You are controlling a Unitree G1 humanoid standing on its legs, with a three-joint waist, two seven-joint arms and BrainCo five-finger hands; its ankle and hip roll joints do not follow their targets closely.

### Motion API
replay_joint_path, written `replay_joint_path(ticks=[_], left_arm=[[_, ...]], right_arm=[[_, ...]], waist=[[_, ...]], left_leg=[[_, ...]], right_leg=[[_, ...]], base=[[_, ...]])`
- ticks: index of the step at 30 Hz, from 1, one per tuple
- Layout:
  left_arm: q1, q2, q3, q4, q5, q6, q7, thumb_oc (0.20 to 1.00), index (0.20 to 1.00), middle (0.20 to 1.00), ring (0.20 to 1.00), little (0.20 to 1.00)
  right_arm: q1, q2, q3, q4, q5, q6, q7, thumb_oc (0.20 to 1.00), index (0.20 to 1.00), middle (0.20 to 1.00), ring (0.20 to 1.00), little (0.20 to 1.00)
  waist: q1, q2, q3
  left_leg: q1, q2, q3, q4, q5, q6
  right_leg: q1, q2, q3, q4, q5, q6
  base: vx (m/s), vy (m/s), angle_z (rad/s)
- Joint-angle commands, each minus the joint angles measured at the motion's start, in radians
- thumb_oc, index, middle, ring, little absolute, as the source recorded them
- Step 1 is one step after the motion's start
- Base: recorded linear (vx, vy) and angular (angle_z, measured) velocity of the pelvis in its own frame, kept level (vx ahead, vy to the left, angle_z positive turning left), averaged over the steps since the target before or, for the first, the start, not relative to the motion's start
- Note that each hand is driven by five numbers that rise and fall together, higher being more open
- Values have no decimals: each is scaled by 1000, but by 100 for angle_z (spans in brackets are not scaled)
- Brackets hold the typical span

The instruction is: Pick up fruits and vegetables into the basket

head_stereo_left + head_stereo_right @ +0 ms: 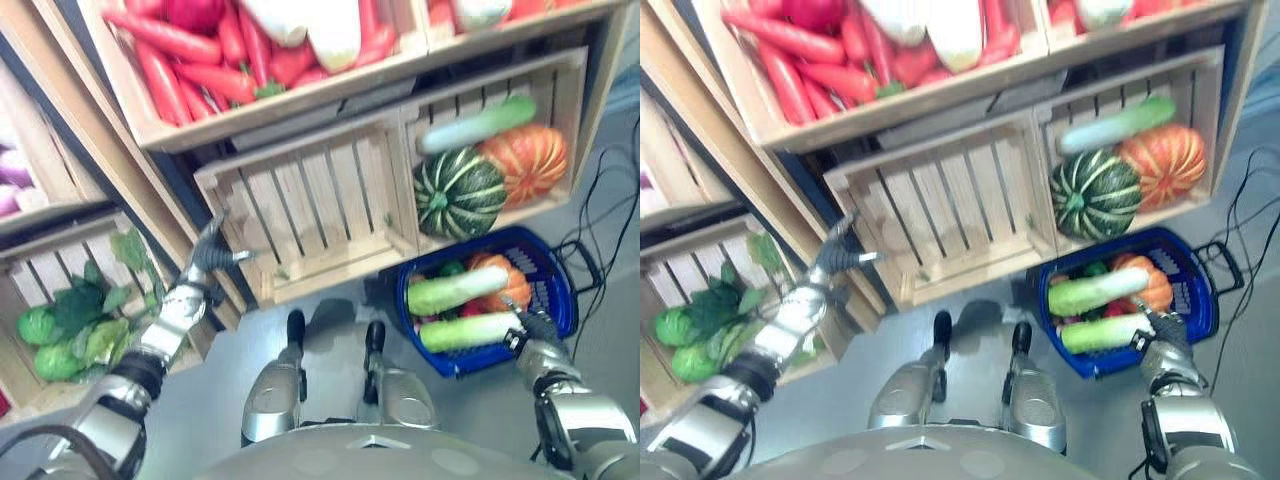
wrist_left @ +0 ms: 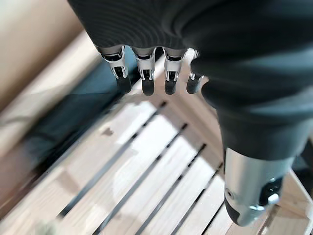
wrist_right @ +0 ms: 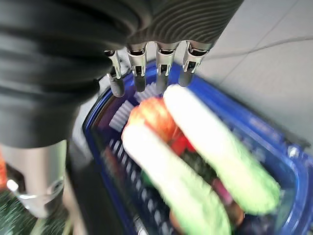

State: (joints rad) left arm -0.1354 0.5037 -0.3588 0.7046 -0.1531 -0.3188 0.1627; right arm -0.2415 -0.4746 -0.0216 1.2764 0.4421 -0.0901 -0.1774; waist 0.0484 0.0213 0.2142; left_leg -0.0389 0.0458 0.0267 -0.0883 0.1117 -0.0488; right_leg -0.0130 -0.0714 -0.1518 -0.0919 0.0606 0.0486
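— Where's the basket?
— On the floor below the shelf's lower right crate. It's blue, and it holds two pale green leeks lying side by side across an orange pumpkin, with some red and dark green bits under them.

— And the right hand?
— At the basket's near rim, just above the nearer leek. In its wrist view the fingers hang straight in a row, loose — nothing between them and the thumb.

— The left hand?
— Up at the left edge of the empty middle crate, fingers straight and spread, holding nothing. Its wrist view looks onto the crate's bare slats.

— What's left on the shelf?
— The right crate has a striped green squash, an orange pumpkin and another leek laid on top. Above, a crate of carrots with white radishes. Leafy greens sit in the far-left crate.
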Motion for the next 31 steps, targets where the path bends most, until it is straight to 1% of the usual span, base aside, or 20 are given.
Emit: replay_joint_path(ticks=[1, 3, 4, 5, 6, 8, 9, 11, 12, 14, 15, 17, 22, 25, 31], left_arm=[[40, -67, 65, 135, -86, -27, -149, 1000, 1000, 1000, 1000, 1000], [75, -114, 117, 251, -124, 5, -227, 1000, 1000, 1000, 1000, 1000], [81, -122, 127, 280, -135, 18, -245, 1000, 1000, 1000, 1000, 1000], [93, -139, 146, 347, -129, 30, -268, 1000, 1000, 1000, 1000, 1000], [104, -154, 156, 417, -120, 31, -284, 1000, 1000, 1000, 1000, 1000], [111, -165, 168, 480, -112, 53, -289, 1000, 1000, 1000, 1000, 1000], [117, -176, 178, 539, -106, 83, -293, 1000, 1000, 1000, 1000, 1000], [125, -185, 199, 593, -77, 141, -306, 1000, 1000, 1000, 1000, 1000], [126, -185, 200, 597, -74, 145, -307, 1000, 1000, 1000, 1000, 1000], [128, -194, 197, 625, -58, 202, -323, 1000, 1000, 1000, 1000, 1000], [129, -196, 196, 627, -61, 211, -324, 1000, 1000, 1000, 1000, 1000], [128, -202, 193, 638, -72, 248, -316, 1000, 1000, 1000, 1000, 1000], [123, -207, 193, 642, -96, 279, -321, 1000, 1000, 1000, 1000, 1000], [120, -212, 191, 643, -101, 303, -332, 1000, 1000, 1000, 1000, 1000], [124, -218, 188, 644, -100, 311, -351, 1000, 1000, 1000, 1000, 1000]], right_arm=[[68, 35, 53, -6, -107, -29, 20, 1000, 1000, 1000, 1000, 1000], [101, 83, 77, -5, -157, -19, 34, 1000, 1000, 1000, 1000, 1000], [108, 94, 83, -3, -165, -16, 37, 1000, 1000, 1000, 1000, 1000], [119, 113, 94, 6, -178, 0, 52, 1000, 1000, 1000, 1000, 1000], [128, 129, 106, 17, -207, 10, 68, 1000, 1000, 1000, 1000, 1000], [136, 143, 118, 32, -219, 17, 79, 1000, 1000, 1000, 1000, 1000], [144, 158, 135, 47, -233, 32, 92, 1000, 1000, 1000, 1000, 1000], [157, 179, 153, 63, -267, 43, 102, 1000, 1000, 1000, 1000, 1000], [159, 181, 156, 64, -270, 46, 104, 1000, 1000, 1000, 1000, 1000], [173, 198, 179, 70, -289, 68, 105, 1000, 1000, 1000, 1000, 1000], [176, 200, 180, 71, -293, 72, 105, 1000, 1000, 1000, 1000, 1000], [182, 204, 185, 83, -311, 75, 104, 1000, 1000, 1000, 1000, 1000], [186, 208, 193, 100, -332, 78, 121, 1000, 1000, 1000, 1000, 1000], [186, 213, 200, 102, -328, 100, 144, 1000, 1000, 1000, 1000, 1000], [186, 216, 210, 110, -335, 118, 178, 1000, 1000, 1000, 1000, 1000]], waist=[[5, -39, -102], [6, -42, -125], [6, -43, -128], [5, -43, -139], [2, -42, -147], [0, -40, -155], [-5, -38, -160], [-11, -35, -165], [-12, -34, -165], [-22, -27, -166], [-24, -26, -166], [-29, -20, -165], [-33, -15, -165], [-34, -15, -165], [-33, -15, -166]], left_leg=[[7, -21, 31, 46, -96, 13], [32, -20, 34, 38, -100, 13], [41, -20, 35, 33, -100, 13], [54, -20, 34, 27, -101, 13], [67, -21, 35, 21, -104, 12], [76, -21, 35, 19, -107, 13], [85, -21, 36, 17, -111, 12], [96, -22, 39, 17, -117, 12], [97, -23, 39, 17, -118, 12], [108, -24, 41, 17, -125, 14], [110, -25, 42, 17, -126, 15], [118, -27, 42, 13, -130, 18], [131, -29, 43, 11, -137, 21], [139, -30, 39, 7, -138, 22], [144, -28, 37, 4, -138, 22]], right_leg=[[-22, -16, -10, 85, -22, 53], [4, -16, -14, 75, -24, 52], [13, -16, -16, 71, -24, 52], [26, -15, -17, 65, -26, 51], [40, -15, -19, 58, -29, 51], [51, -15, -21, 54, -32, 50], [61, -16, -23, 50, -36, 49], [73, -17, -25, 47, -40, 48], [74, -18, -25, 47, -41, 48], [83, -19, -25, 46, -46, 46], [84, -20, -24, 47, -47, 45], [89, -20, -25, 48, -51, 45], [101, -23, -26, 44, -54, 45], [108, -24, -26, 41, -53, 47], [110, -23, -25, 38, -52, 47]], base=[[174, 9, -6], [102, 7, -6], [87, 8, -3], [87, 15, -1], [79, 17, 0], [65, 30, 2], [73, 46, 2], [56, 43, 1], [38, 43, 0], [31, 48, 2], [23, 40, 5], [19, 37, 3], [17, 21, 0], [12, 5, 1], [36, 3, 0]])
